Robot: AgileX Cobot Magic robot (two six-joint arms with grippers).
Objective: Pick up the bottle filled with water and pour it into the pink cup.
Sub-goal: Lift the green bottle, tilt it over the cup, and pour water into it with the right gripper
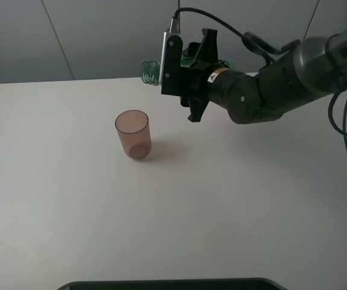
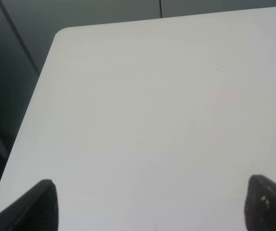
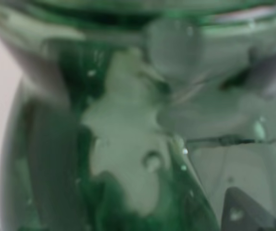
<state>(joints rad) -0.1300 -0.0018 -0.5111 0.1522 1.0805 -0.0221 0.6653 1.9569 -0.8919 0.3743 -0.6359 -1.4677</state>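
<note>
Plainly, right claw (image 1: 184,67) grips one bottle (image 1: 150,71) near one pink cup (image 1: 133,134).

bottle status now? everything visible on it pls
Translucent green bottle, ribbed capless neck, looks like glass or plastic. It is held roughly horizontal in the air above the table, mouth toward the left of the high view, up-right of the pink cup in that picture. The right gripper is shut on its body and hides most of it; only neck and green slivers show. Right wrist view: what looks like liquid with bubbles inside. No stream visible at the mouth.
</note>
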